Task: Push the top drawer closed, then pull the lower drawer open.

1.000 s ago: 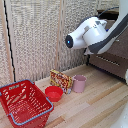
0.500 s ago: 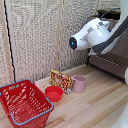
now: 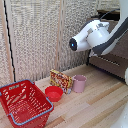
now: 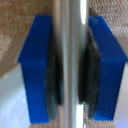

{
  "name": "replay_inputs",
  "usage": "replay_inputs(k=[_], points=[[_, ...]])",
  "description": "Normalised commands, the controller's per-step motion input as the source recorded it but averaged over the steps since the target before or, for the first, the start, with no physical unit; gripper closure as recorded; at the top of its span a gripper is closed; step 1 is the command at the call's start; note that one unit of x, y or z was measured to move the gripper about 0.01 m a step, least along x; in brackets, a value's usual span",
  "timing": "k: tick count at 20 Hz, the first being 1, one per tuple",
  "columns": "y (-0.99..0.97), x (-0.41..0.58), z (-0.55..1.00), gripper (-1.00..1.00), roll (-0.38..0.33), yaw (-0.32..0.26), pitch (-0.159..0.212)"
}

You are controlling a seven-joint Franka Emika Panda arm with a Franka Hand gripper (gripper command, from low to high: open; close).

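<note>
In the wrist view a silver bar handle (image 4: 70, 60) runs between my gripper's (image 4: 70, 67) blue fingers (image 4: 36, 67). The black pads press on the bar from both sides, so the gripper is shut on it. Brown drawer wood (image 4: 20, 10) shows behind the handle. In the exterior view my white arm (image 3: 95, 36) reaches to the dark brown dresser (image 3: 112, 62) at the exterior view's right and hides the gripper and the handle. I cannot tell whether this handle is on the top drawer or the lower drawer.
On the wooden floor stand a red plastic basket (image 3: 24, 102), a red bowl (image 3: 53, 93), a patterned box (image 3: 61, 80) and a pink cup (image 3: 79, 83). A pale woven screen (image 3: 37, 37) forms the wall behind them.
The arm has shifted slightly toward the exterior view's right, nearer the dresser. The floor objects have not moved.
</note>
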Motion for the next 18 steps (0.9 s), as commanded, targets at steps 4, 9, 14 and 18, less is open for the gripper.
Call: replay_inputs(k=[4,9,14,18], points=[[-0.98,0.218,0.33,1.00,0.029,0.044,0.000],[-0.98,0.200,0.28,1.00,0.024,0.037,0.014],[-0.90,0.149,0.18,1.00,0.005,0.058,0.020],[-0.41,0.011,0.07,-1.00,-0.015,0.070,0.009]])
